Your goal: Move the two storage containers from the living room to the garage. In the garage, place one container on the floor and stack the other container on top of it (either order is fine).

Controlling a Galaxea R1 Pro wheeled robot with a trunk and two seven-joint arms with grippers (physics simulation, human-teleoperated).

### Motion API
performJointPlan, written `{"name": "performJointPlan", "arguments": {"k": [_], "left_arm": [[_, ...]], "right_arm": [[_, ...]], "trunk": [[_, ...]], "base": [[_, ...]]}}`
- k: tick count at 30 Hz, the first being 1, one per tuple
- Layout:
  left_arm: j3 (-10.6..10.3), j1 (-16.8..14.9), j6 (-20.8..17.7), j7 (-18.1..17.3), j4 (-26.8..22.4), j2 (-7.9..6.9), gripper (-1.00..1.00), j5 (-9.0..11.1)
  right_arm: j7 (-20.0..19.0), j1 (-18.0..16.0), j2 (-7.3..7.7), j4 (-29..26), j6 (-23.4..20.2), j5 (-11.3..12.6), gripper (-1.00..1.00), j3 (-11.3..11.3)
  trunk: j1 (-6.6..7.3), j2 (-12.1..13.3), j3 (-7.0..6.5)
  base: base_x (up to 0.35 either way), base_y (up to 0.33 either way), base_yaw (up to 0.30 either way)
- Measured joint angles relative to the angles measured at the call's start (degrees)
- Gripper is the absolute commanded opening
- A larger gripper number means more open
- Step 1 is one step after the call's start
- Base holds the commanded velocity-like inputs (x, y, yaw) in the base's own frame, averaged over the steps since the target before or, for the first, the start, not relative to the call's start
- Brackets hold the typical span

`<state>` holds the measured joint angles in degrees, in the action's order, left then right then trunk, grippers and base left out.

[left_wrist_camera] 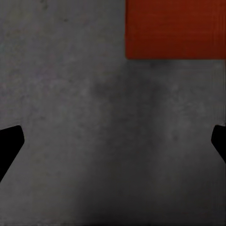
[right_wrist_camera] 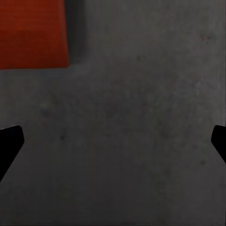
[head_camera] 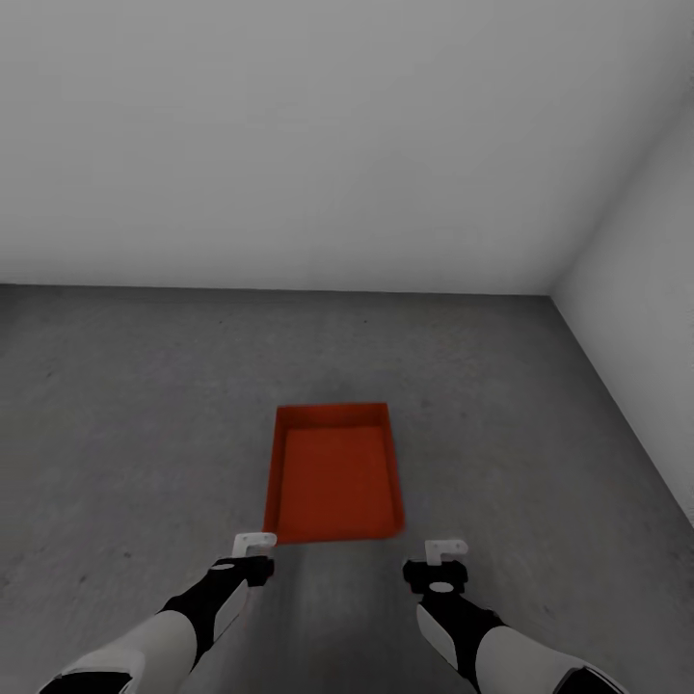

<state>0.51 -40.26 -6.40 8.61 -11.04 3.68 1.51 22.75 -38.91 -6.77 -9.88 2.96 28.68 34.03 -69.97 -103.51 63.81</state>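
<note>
1. Head view: one storage container sits on the dark grey floor of the garage, near a white wall corner. The left end effector and right end effector hover just before its near edge, touching nothing.
2. Left wrist view: fingertips spread wide, released, above bare floor; container corner beyond.
3. Right wrist view: fingertips equally wide, empty; container corner beyond.

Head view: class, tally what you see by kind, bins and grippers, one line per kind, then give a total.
Orange-red bins: 1
Grippers, left and right: 2
Total: 3
</note>
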Motion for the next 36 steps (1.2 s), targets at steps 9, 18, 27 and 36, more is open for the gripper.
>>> {"name": "performJointPlan", "arguments": {"k": [9,18,27,36], "left_arm": [[-0.14,0.00,0.24,-0.04,0.00,0.00,1.00,0.00],[-0.10,0.00,0.39,-0.09,0.00,0.00,1.00,0.00],[-0.23,0.00,0.40,-0.01,0.00,0.06,1.00,0.00],[-0.16,0.00,0.11,0.06,0.00,0.09,1.00,0.00]], "right_arm": [[0.00,-0.01,0.00,0.00,0.03,0.06,1.00,0.00],[0.08,0.00,-0.06,0.00,0.00,0.12,1.00,-0.01],[0.09,-0.02,0.00,0.00,0.00,0.10,1.00,-0.07],[0.12,0.00,0.00,0.00,0.00,0.06,1.00,-0.09]], "trunk": [[0.00,0.00,0.00],[0.04,0.00,-0.46],[0.04,0.00,-1.26],[0.04,0.00,-2.07]], "base": [[-0.325,0.000,0.000],[-0.055,0.000,0.000],[0.000,0.000,0.000],[0.000,0.000,0.000]]}}
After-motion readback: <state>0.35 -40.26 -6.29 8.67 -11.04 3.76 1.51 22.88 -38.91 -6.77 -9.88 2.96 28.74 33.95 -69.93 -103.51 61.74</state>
